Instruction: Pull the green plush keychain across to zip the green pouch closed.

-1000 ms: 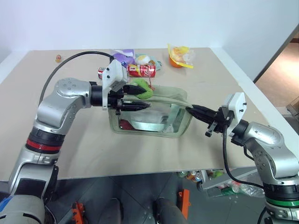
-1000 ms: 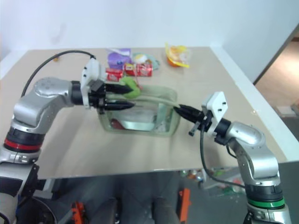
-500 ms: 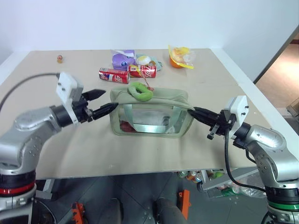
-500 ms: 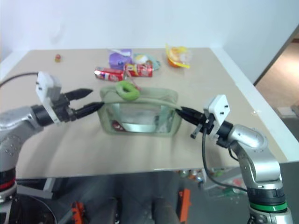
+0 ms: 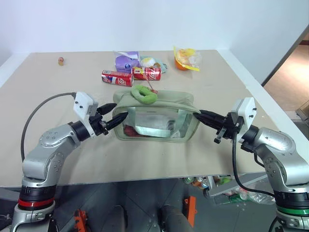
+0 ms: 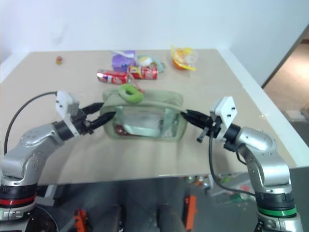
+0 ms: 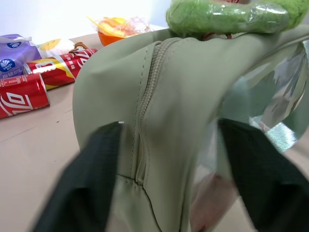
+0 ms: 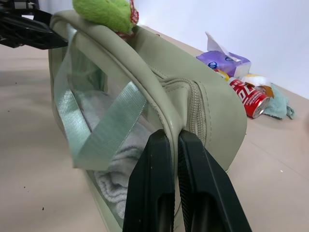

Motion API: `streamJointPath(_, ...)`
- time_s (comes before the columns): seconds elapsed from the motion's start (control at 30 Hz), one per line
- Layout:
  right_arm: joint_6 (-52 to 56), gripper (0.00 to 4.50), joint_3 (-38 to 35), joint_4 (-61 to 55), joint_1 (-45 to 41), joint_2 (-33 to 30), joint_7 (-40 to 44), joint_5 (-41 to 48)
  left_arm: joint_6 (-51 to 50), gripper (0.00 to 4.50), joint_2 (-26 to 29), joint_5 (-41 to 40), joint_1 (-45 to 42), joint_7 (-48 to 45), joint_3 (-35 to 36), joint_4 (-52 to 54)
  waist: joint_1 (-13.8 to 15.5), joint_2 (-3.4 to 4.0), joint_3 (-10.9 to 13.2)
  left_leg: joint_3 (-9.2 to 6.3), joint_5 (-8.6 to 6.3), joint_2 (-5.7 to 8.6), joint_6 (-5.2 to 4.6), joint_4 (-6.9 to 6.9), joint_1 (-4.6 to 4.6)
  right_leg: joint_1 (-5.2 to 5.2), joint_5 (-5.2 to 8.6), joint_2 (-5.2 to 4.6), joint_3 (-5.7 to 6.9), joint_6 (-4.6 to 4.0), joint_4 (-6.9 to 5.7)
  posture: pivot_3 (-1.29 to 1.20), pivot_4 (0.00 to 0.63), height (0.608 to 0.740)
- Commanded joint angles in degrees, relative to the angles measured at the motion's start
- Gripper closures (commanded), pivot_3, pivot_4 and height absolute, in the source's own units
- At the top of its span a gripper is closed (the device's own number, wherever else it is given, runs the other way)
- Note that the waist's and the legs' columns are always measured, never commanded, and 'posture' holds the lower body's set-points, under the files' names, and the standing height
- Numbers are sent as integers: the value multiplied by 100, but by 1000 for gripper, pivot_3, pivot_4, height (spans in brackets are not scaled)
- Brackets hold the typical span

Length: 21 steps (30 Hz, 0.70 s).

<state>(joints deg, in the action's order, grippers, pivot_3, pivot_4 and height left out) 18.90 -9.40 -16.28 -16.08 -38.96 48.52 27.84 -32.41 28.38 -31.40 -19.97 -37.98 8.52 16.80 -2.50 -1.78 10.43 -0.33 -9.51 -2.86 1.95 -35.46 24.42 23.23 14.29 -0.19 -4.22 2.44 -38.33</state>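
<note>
Keychain (image 5: 144, 94) atop pouch (image 5: 157, 118), nearer open left gripper (image 5: 117, 119); right gripper (image 5: 202, 114) seemingly pinching pouch's opposite end.

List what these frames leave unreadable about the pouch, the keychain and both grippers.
- Green pouch: its contents blur behind the reflective clear window.
- Green plush keychain: cut off by the left wrist view's edge.
- Left gripper: contact with the pouch end unclear.
- Right gripper: shut on the pouch's edge, fingertips partly buried.
</note>
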Motion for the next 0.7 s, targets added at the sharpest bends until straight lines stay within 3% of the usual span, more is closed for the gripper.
streamJointPath(0.03, -11, 4500, -154, -183, -2, -90, -19, 44, 171, 2915, -30, -24, -134, 71, 84, 93, 0, 0, 0, 0, 0, 0, 0, 0, 0, 0, 0, 0, 0, 0, 0, 0, 150, 740)
streamJointPath(0.13, -35, 4500, -154, -240, 47, -110, -1, 38, 136, 4060, 13, -38, -84, 80, 88, 226, -1, 0, 0, 0, 0, 0, 0, 0, 0, 0, 0, 0, 0, 0, 0, 0, 150, 740)
streamJointPath(0.23, 252, 4500, -192, -302, 34, -140, 56, 315, 137, 4412, 50, -2, -4, 72, 48, 306, -1, 0, 0, 0, 0, 0, 0, 1, 0, 0, 0, 0, 0, 0, 0, 0, 150, 740)
streamJointPath(0.43, 199, 2521, -197, -311, -324, -493, 347, 308, 58, 4500, 42, -13, 93, 137, -5, 421, -1, 0, 0, 0, 0, 0, 0, 0, 1, 0, 0, 0, 0, 0, 1, 0, 150, 740)
streamJointPath(0.57, 377, 1163, -72, -330, -1339, -662, 343, 416, 32, 4500, 21, -11, 152, 180, -79, 489, -15, 2, 1, 6, 0, 0, 0, -1, -2, 2, -4, 1, -5, -2, 2, 0, 150, 740)
streamJointPath(0.67, 648, 57, 323, -473, -2213, -361, 130, 497, -23, 4500, -27, -34, 138, 257, -132, 556, -13, 2, 1, 4, 1, -1, -1, 1, -4, 3, -4, 2, -3, -7, 2, 0, 150, 740)
streamJointPath(0.7, 677, 57, 506, -513, -2405, -211, 87, 464, -40, 4500, -38, -39, 134, 281, -147, 575, -13, 1, 0, 4, 1, -2, -1, 1, -3, 3, -4, 3, -3, -7, 2, 0, 150, 740)
